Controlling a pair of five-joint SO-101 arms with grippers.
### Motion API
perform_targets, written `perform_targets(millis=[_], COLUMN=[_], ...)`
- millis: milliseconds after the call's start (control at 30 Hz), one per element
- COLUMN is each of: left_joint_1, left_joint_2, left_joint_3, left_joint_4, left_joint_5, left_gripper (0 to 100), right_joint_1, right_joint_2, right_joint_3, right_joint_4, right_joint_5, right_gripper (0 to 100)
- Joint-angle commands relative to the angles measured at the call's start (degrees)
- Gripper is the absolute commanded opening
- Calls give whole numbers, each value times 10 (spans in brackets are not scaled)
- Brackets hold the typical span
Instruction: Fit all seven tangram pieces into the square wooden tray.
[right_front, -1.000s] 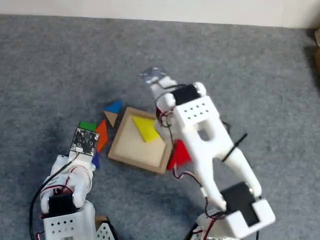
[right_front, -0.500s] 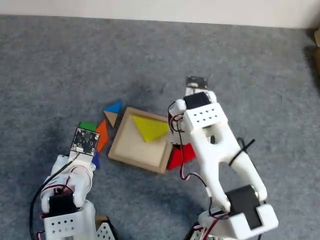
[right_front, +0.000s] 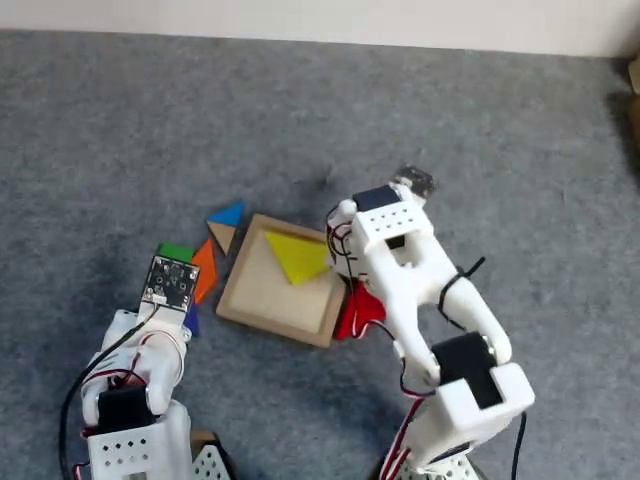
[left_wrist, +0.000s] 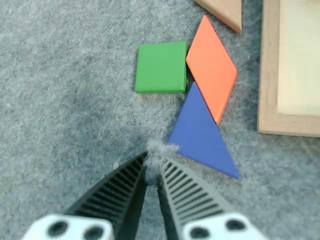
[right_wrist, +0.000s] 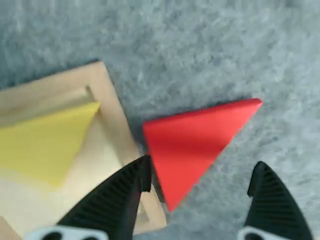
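We saw the right gripper (right_wrist: 202, 172) gaping over the red triangle (right_wrist: 195, 137), one jaw above the tray (right_wrist: 117, 115) rim; closing there might snag wood — not the piece; left gripper (left_wrist: 152, 162) pinched closed

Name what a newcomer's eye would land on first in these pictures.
The bright yellow triangle lies alone in the wooden tray on the grey carpet. Just outside the tray's edge, the right gripper hangs open over a red triangle. Across the tray, a green square, orange parallelogram and blue triangle cluster before the shut left gripper.
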Motion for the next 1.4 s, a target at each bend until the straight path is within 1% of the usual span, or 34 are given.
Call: perform_targets(millis=[0, 233, 433, 567, 833, 967, 1100, 1200, 1267, 1367], left_joint_1=[-3, -3, -3, -3, -3, -3, -3, -3, -3, -3], left_joint_2=[-3, -3, -3, -3, -3, -3, -3, -3, -3, -3], left_joint_3=[4, 4, 4, 4, 4, 4, 4, 4, 4, 4], left_joint_4=[-1, -1, -1, -1, -1, -1, -1, -1, -1, -1], left_joint_5=[-4, -4, -4, -4, -4, -4, -4, -4, -4, -4], left_gripper=[8, 8, 8, 8, 8, 8, 8, 8, 8, 8], right_joint_1=[6, 5, 9, 31, 116, 145, 175, 185, 181, 165], right_joint_2=[12, 80, 96, 96, 97, 94, 93, 92, 92, 92], right_joint_3=[-2, -6, -3, -3, -7, -12, -55, -118, -163, -213], right_joint_4=[-11, -11, -11, -12, -12, -24, -44, -1, 46, 111], right_joint_5=[-22, -18, -12, 54, 245, 328, 405, 431, 447, 491], right_gripper=[303, 303, 303, 303, 303, 303, 300, 300, 300, 300])
